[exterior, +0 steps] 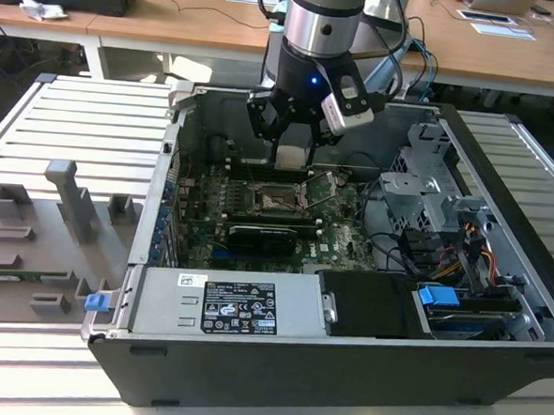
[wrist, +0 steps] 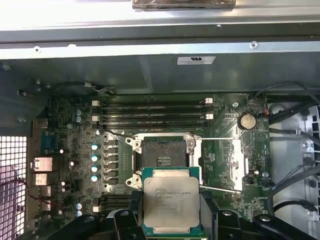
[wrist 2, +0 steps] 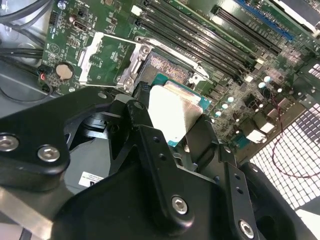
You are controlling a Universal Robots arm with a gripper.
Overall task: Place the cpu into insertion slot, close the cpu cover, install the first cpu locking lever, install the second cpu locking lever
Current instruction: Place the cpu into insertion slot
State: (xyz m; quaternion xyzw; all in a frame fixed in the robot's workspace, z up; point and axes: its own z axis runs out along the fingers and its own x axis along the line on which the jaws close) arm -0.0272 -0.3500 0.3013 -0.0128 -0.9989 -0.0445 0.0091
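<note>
Cpu [wrist: 171, 202]: riding flat and metal top up between the fingers, off the board [wrist: 226, 107], not seated.
Gripper [wrist: 171, 220]: jaws clamping the cpu by two opposite edges, one black finger [wrist: 131, 212] bearing on each side; seen in both wrist views.
Slot [wrist: 162, 155]: standing empty, brownish pin field lying bare inside its metal rim.
Cpu to slot: the slot is lying just off the cpu toward the memory slots [wrist: 150, 114]. The cpu's near edge is overlapping the slot's rim in the first wrist view. I cannot tell the height gap.
Axis: the cpu is reading nearly square, so no long axis is mattering. Its edges are running parallel with the rim, so I am judging the shift to be a straight slide and descent, no twist.
Cover [wrist 2: 89, 59]: lying swung open on the coin cell [wrist: 246, 120] side of the slot, leaving the slot unobstructed.
Levers [wrist: 222, 138]: two thin wires lying released alongside the cover.
Exterior view: the arm is hanging inside the open case [exterior: 342, 371], over the board.
</note>
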